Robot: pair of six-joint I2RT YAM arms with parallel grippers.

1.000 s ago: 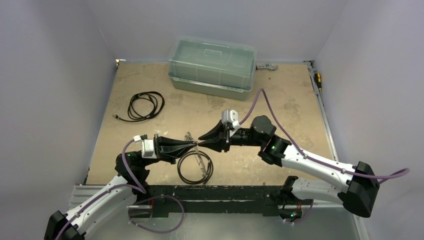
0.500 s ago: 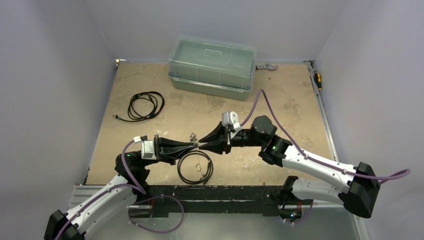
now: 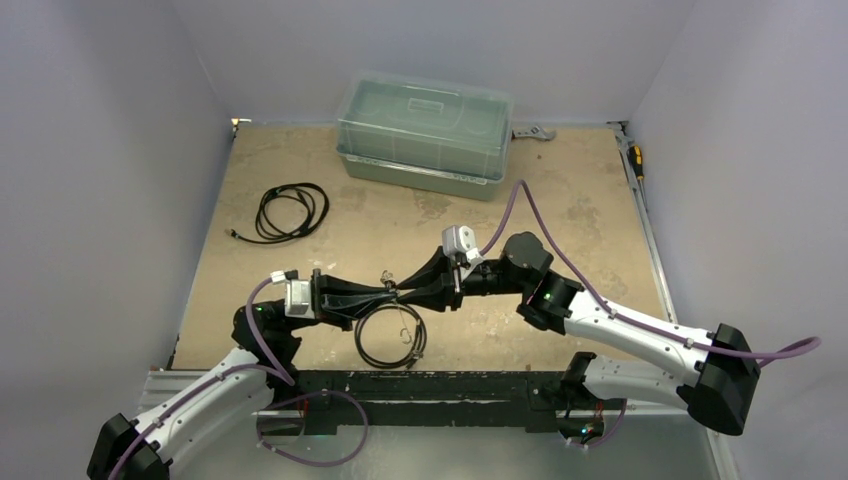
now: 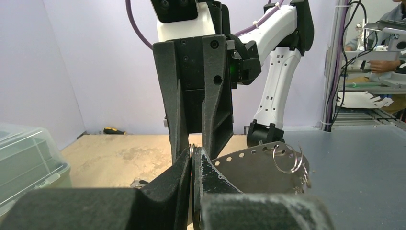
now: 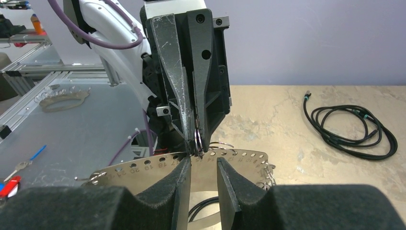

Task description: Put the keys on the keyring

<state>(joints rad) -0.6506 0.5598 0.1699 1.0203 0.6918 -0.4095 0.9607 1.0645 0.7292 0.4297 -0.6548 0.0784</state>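
Nearer than a second ago, tips now touching: left claw point(image 4: 191, 159) clamped on small metal ring point(image 5: 197, 137), right claw point(image 5: 204, 167) narrowly parted; handover looks likely.

Pale lilac-grey walls point(image 3: 110, 150) close in the tan, stained board tabletop point(image 3: 600, 220) on the left, far and right sides. Light is even and diffuse. The clear lidded bin point(image 3: 425, 125) sits mid-way along the board's far edge, up against the back wall. On the opposite side from the bin, a black strip point(image 3: 420, 385) and an aluminium rail point(image 3: 200, 380) run along the near edge. In the wrist views, past the board there's a grey-blue bench surface point(image 4: 364, 163) and aluminium framing point(image 4: 368, 88).
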